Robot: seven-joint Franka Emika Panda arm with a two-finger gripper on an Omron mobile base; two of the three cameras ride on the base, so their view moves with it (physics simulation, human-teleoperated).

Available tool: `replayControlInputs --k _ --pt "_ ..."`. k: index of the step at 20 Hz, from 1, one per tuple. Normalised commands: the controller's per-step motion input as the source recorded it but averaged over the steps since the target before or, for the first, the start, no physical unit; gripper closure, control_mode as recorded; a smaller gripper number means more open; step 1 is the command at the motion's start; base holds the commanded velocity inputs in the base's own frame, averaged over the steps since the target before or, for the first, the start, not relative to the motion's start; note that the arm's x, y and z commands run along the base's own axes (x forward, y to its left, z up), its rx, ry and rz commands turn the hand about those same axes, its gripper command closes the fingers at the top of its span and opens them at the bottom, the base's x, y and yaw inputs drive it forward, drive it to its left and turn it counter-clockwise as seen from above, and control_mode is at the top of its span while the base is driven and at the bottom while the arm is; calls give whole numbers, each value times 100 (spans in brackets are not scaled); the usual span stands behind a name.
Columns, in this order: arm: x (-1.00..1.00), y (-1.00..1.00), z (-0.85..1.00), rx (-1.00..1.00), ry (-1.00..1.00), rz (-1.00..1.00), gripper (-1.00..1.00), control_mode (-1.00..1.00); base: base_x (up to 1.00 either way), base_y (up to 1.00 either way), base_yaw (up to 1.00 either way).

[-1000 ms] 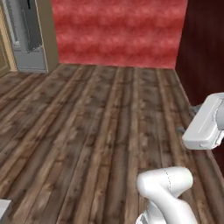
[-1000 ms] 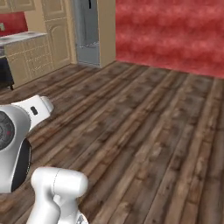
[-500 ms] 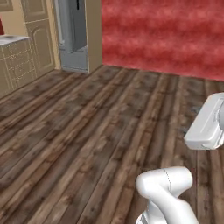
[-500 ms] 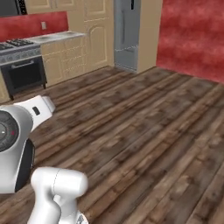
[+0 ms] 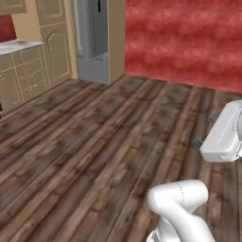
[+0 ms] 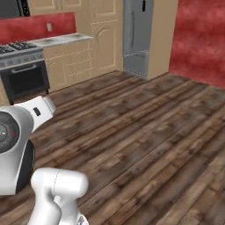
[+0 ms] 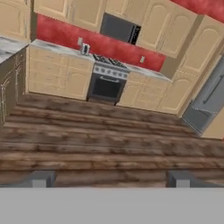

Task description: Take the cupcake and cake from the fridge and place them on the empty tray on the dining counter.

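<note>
The fridge (image 5: 97, 35) is standing partly open at the far side of the room, set between tan cabinets (image 5: 52, 52) and a red wall (image 5: 189, 42); in the right base view it (image 6: 138, 37) is showing its long vertical handle, and in the hand view a grey edge of it (image 7: 210, 100) is appearing at the right. The cupcake and cake are presumably sitting inside it, behind the partly open door. A wide stretch of bare wood floor (image 5: 94, 156) is lying between the base and the fridge.

The gripper (image 7: 109, 179) is standing released, its two tips wide apart with nothing between them, pointing toward the stove (image 7: 107, 83) and the lower cabinets.

Assessment: the task is at its opening stage. Nothing is being carried and the door is already partly open. Reaching the fridge, opening it wider, fetching both items and delivering them to the tray are all remaining.
</note>
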Motion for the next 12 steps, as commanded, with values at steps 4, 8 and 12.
replayControlInputs --k 4,8,12 --pt "0 0 0 0 0 0 -100 100 100 6 -9" --pt "0 0 0 0 0 0 -100 100 100 30 -39" --pt "0 0 0 0 0 0 -100 100 100 58 -47"
